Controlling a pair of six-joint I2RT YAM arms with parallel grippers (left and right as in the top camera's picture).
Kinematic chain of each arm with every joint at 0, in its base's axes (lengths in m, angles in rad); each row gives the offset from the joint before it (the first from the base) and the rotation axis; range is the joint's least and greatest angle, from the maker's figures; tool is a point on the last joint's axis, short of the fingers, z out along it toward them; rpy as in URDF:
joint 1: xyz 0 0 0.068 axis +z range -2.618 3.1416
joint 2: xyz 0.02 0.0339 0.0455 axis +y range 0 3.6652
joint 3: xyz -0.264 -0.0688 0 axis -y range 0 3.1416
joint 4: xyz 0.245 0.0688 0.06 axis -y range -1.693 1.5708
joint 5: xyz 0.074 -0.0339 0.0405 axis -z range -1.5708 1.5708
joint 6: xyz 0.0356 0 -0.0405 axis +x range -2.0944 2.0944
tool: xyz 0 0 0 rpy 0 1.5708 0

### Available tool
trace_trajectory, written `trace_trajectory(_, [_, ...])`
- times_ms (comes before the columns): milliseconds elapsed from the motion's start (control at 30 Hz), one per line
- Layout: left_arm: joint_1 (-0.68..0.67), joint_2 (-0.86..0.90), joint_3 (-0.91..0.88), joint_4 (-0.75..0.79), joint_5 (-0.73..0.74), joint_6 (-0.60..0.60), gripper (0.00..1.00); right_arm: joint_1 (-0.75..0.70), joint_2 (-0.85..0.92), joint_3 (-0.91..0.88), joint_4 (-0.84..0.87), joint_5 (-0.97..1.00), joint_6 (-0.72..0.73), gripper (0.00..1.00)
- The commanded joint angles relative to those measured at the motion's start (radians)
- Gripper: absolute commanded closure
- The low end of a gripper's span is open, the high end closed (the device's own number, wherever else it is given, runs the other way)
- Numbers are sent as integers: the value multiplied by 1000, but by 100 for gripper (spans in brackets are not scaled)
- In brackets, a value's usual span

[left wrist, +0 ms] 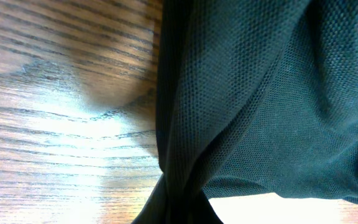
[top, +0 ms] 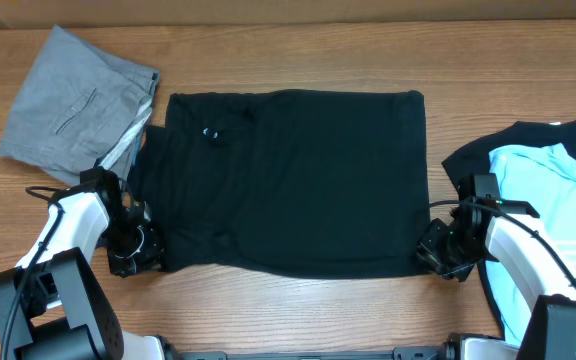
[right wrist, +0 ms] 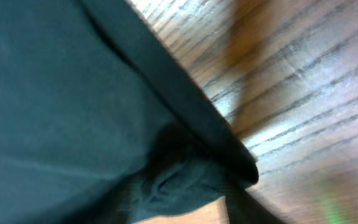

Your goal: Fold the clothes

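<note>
**Overhead: black shirt squared up, both arms at its near corners**

Overhead, the black shirt [top: 298, 180] lies mid-table [top: 298, 315] as a broad rectangle, with its small white logo toward the far left. The grey trousers [top: 73, 105] sit folded at the far left, just beside the shirt. The light blue tee [top: 558, 215] lies at the right edge over a darker piece.

The left arm [top: 73, 222] is down at the shirt's near-left corner. Its wrist view shows the mesh cloth gathered to a point, and its jaws are pressed together on that cloth. The right arm [top: 513, 240] is at the near-right corner. Its wrist view shows the hem and a bunched bit of cloth close by, but those jaws are still partly open and closing.

The step in hand looks like taking hold of the near edge to pull it straight. The next move calls for a firm hold on both corners. They should then be lifted together and carried evenly so the edge stays straight. The right side still needs gripping first, or the fold will likely skew.
</note>
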Motion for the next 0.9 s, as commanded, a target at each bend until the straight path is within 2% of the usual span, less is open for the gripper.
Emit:
trace_trajectory(0, [12,-4,16,-5,-17,-3,96,-4,8,-13,26,0,17,91])
trace_trajectory(67, [12,-4,16,-5,-17,-3,96,-4,8,-6,23,-1,16,96])
trace_trajectory(467, [12,-4,26,-60,-18,-21,96,-4,-42,19,-187,-2,19,96])
trace_trajectory(867, [12,-4,38,-71,-89,-60,96,-4,-55,-31,-193,6,100,96])
